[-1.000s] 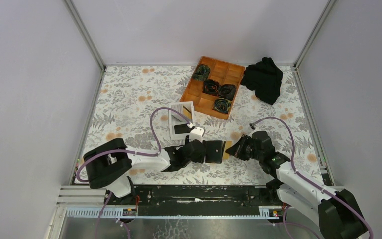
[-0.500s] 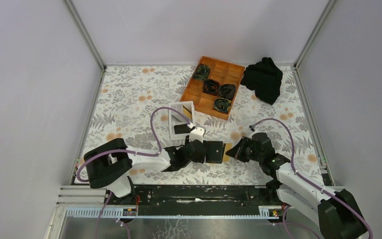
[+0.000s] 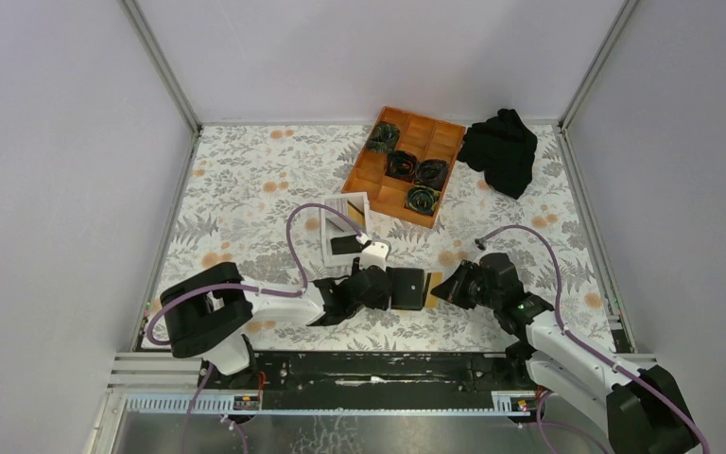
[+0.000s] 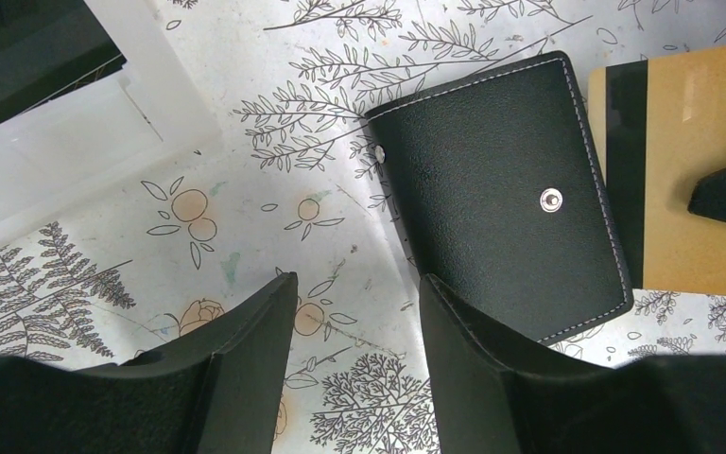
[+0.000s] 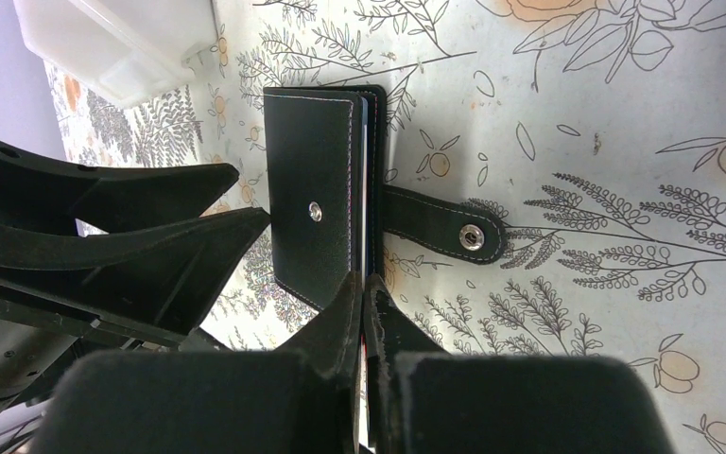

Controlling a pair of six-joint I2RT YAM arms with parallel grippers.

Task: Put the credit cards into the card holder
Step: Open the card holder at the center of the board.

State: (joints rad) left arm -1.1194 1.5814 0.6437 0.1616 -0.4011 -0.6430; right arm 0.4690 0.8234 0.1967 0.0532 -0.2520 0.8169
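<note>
Top view: high behind arm bases, looks down on whole bench (image 3: 246, 189), far. Left wrist view: close, down past left claw (image 4: 357, 284) onto card holder (image 4: 492, 227), orange card (image 4: 690, 142). Right wrist view: close, low, rolled sideways, along right claw (image 5: 361, 282) toward same card holder from opposite side.

You have no readable text, brand, label or number here, neither on the card holder (image 4: 501, 189) nor the orange-tan card (image 4: 690, 170).
</note>
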